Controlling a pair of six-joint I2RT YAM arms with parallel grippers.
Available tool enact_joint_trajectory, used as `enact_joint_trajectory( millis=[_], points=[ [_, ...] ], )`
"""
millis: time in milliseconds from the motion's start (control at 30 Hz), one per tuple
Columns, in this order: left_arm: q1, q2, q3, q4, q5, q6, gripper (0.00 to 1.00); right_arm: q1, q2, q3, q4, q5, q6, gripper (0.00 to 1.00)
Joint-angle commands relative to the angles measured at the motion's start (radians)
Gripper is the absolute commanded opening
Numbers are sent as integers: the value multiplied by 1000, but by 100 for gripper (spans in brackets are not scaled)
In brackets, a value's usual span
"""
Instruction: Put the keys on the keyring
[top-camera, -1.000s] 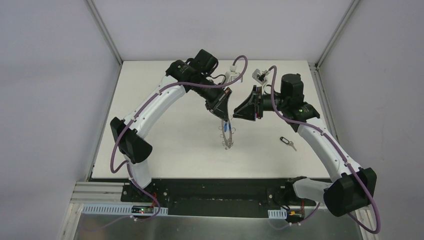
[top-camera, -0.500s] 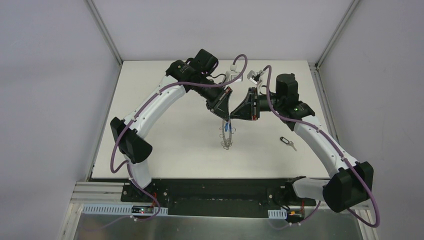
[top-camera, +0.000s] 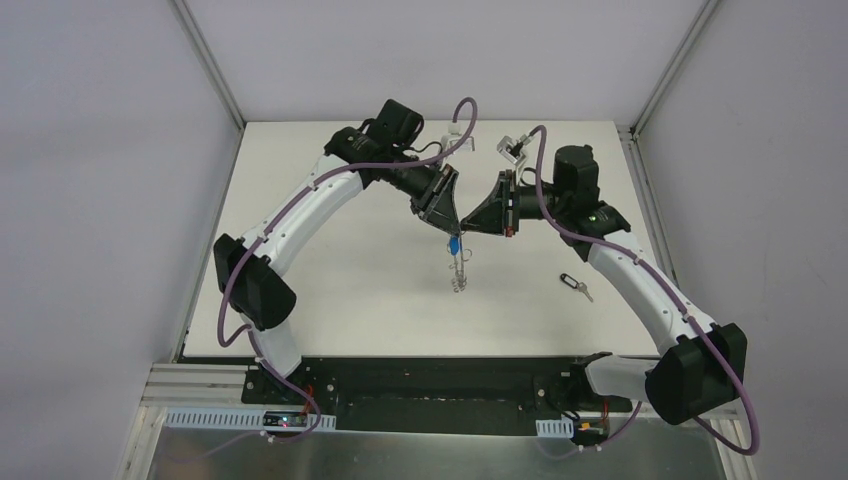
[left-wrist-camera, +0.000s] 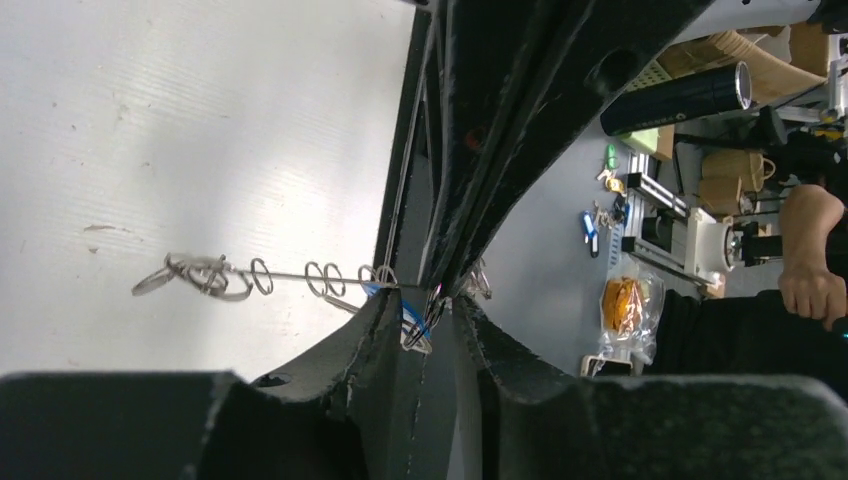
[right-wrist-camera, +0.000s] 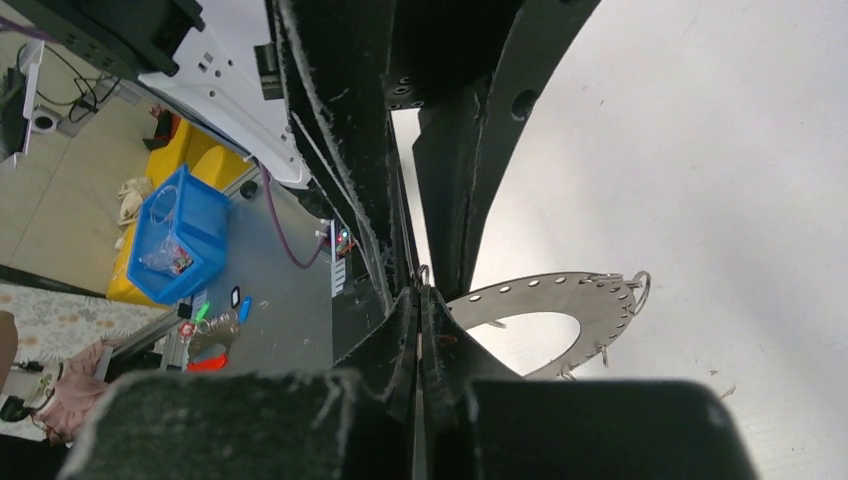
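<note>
**A:** Checking grip state. Where's the keyring?
**B:** Keyring (top-camera: 458, 268) hangs from the spot where both grippers meet, over mid-table. Can't tell if its low end touches the white table (top-camera: 330, 230). Blue-headed key (top-camera: 455, 245) sits at the ring's top.
**A:** Left gripper?
**B:** Left gripper (left-wrist-camera: 428, 305) has its tips slightly apart with the blue head in the gap. Cannot tell if they bite on it.
**A:** Right?
**B:** Right gripper (right-wrist-camera: 418, 300) has its fingers pressed together at the ring's end. Its own fingers hide what they pinch.
**A:** Other key?
**B:** Black-headed key (top-camera: 572, 284) lies flat on the table, well apart, near the right arm (top-camera: 640, 280).
**A:** Obstructions?
**B:** Each gripper's fingers block the other wrist view of the contact point. Off-table there's a blue bin (right-wrist-camera: 180, 235) and a person's arm (left-wrist-camera: 805, 250).
</note>
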Motion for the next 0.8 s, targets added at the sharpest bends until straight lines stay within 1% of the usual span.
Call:
enact_joint_trajectory(
  millis=[0, 67, 233, 367, 633, 767],
  points=[
    [34, -130, -117, 297, 114, -177, 28, -6, -8, 57, 115, 28, 110, 0],
    [36, -149, -153, 354, 115, -205, 30, -8, -6, 55, 133, 41, 134, 0],
    [38, -152, -173, 405, 124, -246, 31, -24, -12, 30, 194, 41, 201, 0],
    [38, -153, -198, 445, 139, -283, 26, -44, -17, 11, 242, 39, 253, 0],
    [38, -172, -241, 467, 147, -291, 26, -65, -19, -3, 293, 30, 295, 0],
    [46, -175, -257, 496, 157, -318, 24, -75, -21, -13, 311, 22, 307, 0]
  ],
)
